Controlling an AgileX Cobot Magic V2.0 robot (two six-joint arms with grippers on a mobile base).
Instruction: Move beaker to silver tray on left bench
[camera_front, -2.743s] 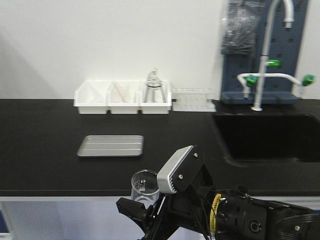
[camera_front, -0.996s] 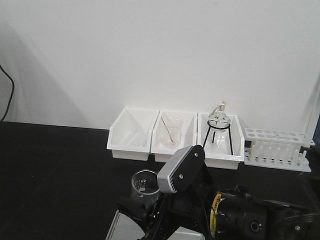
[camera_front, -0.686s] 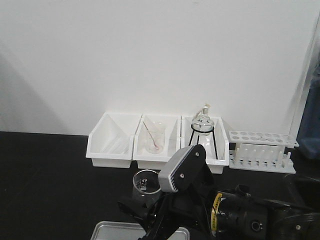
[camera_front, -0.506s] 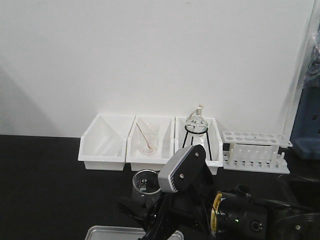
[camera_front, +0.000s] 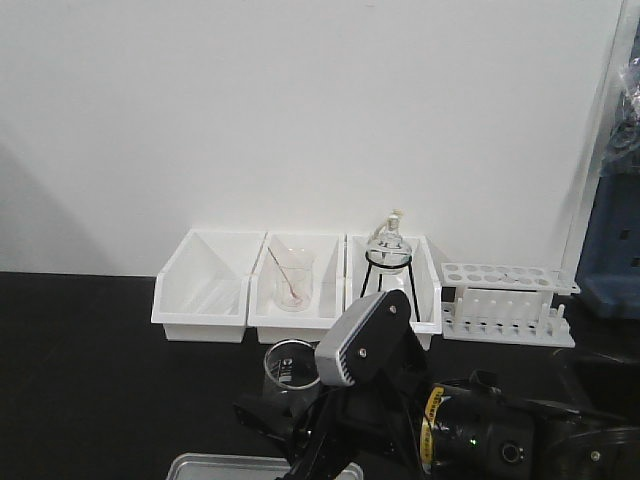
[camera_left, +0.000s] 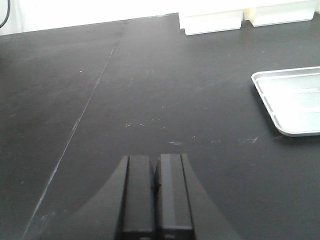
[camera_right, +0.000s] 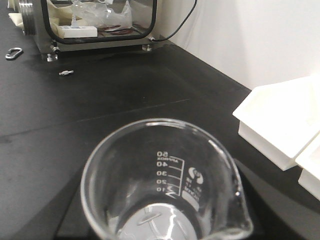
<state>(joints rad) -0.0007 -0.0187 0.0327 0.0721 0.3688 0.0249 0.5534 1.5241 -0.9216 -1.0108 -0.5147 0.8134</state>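
Beaker in the right pincer, close to the silver tray

The right pincer (camera_front: 281, 416) is clenched on the clear beaker (camera_front: 290, 364), which stands upright and empty with its printed marks showing on the wall. In the front view the beaker sits just above the strip of silver tray (camera_front: 215, 465) that shows on the black worktop (camera_front: 80, 380). Whether it hangs directly over the tray, I cannot tell. The left pincer (camera_left: 155, 161) is clenched on nothing and hovers over bare worktop, well apart from the tray's left rim. Behind the tray, 3 white bins (camera_front: 205, 290) line the wall.
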